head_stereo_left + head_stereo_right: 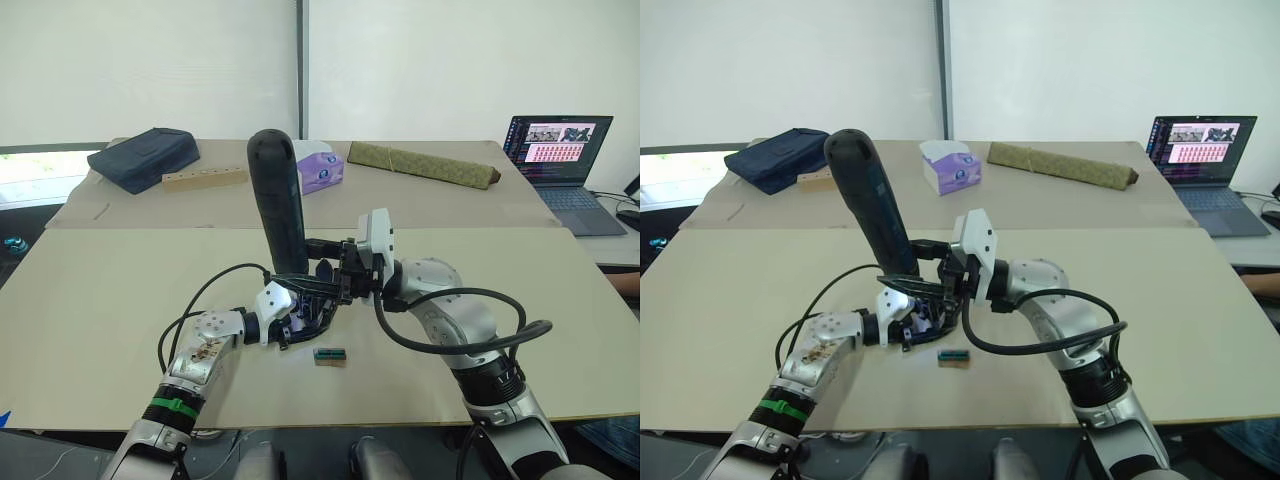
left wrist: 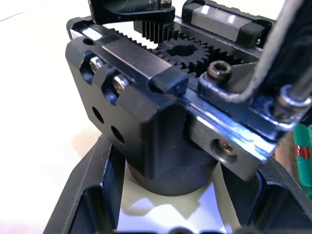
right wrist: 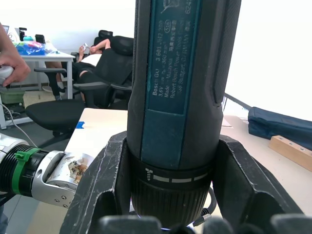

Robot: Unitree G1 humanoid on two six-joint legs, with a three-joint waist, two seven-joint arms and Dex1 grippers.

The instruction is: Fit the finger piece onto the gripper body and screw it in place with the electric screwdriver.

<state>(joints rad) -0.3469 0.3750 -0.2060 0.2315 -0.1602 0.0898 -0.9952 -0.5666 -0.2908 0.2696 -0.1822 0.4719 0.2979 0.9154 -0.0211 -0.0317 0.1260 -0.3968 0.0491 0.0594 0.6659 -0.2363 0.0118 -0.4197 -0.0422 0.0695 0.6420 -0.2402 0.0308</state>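
Right wrist: clamped electric screwdriver (image 3: 183, 97) (upright)

I'm counting one screwdriver (image 1: 277, 200), one gripper body (image 2: 161, 122), two grippers (image 1: 300, 315) (image 1: 335, 272), one green block (image 1: 329, 354), one tissue box (image 1: 318, 166), one olive mat (image 1: 422, 163), one bag (image 1: 143, 157), one wooden block (image 1: 204, 178), one laptop (image 1: 562, 162).

The electric screwdriver (image 1: 278, 205) bit tip is hidden among the gripper body (image 2: 161, 126) and tools.
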